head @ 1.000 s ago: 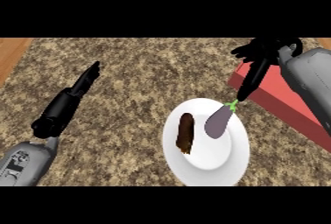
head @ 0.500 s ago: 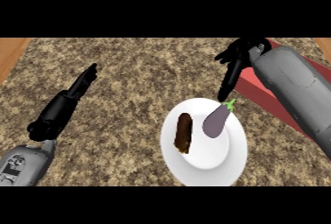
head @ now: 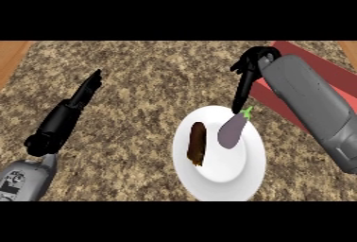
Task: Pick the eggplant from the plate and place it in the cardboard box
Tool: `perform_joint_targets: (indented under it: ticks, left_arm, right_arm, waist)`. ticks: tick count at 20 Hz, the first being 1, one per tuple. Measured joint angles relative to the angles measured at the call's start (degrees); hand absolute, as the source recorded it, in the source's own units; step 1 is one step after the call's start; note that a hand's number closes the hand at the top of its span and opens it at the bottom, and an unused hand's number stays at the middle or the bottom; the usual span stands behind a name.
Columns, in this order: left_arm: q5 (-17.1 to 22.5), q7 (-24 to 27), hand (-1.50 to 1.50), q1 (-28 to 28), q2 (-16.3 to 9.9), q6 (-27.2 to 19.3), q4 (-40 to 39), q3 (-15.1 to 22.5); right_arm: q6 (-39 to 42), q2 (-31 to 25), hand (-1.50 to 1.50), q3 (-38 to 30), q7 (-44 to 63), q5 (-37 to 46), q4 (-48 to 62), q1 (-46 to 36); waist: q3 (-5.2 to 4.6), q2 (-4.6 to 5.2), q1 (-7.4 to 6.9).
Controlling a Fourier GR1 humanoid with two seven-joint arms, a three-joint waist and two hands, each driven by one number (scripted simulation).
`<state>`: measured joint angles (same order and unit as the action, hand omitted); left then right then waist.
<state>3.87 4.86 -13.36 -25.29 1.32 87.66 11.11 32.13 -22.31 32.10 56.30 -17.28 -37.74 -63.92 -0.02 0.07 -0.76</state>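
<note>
A: On the white plate [head: 230, 182], at its two o'clock edge, lies the eggplant [head: 233, 131], a brown item [head: 197, 143] beside it at nine o'clock. The right hand [head: 245, 80] hangs at the eggplant's twelve o'clock, fingers straight down, holding nothing.

B: So it's the approach step?

A: I'd judge so; next, lower and close round it, then carry it to the red box [head: 296, 97] at three o'clock. The left hand [head: 85, 90] rests straight-fingered at nine o'clock. No writing readable.

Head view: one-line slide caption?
Right robot hand reaches down toward the eggplant on the white plate; red box behind.
</note>
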Motion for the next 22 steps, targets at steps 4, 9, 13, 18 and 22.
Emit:
perform_joint_targets:
  ticks: [4,9,13,18,22]
  left_arm:
    - [-0.2,0.3,0.00,0.2,0.1,0.9,-0.9,-1.0]
    - [-1.5,0.9,0.00,0.8,1.2,1.1,-0.8,-1.5]
    - [-2.5,0.8,0.00,0.4,2.1,1.7,-1.4,-2.1]
    - [-3.3,1.0,0.00,0.4,3.1,2.7,-1.8,-3.1]
    - [-3.2,1.3,0.00,0.8,3.2,3.8,-1.8,-4.1]
  right_arm:
    - [0.0,1.4,-1.50,1.0,-0.3,1.9,0.2,1.8]
    - [0.2,2.3,-1.50,0.9,-0.6,4.1,0.3,3.4]
    - [0.1,3.8,-1.50,-0.6,-1.5,5.9,0.9,4.7]
    - [-0.7,5.2,-1.50,-1.9,-1.3,7.6,-0.7,7.6]
    - [-0.7,5.4,-1.50,-1.8,-1.1,9.2,-1.3,9.4]
  waist:
    - [0.00,-0.08,0.34]
    - [0.00,-0.12,0.47]
    - [0.01,-0.07,0.49]
    - [0.00,-0.14,0.65]
    - [0.00,-0.16,0.70]
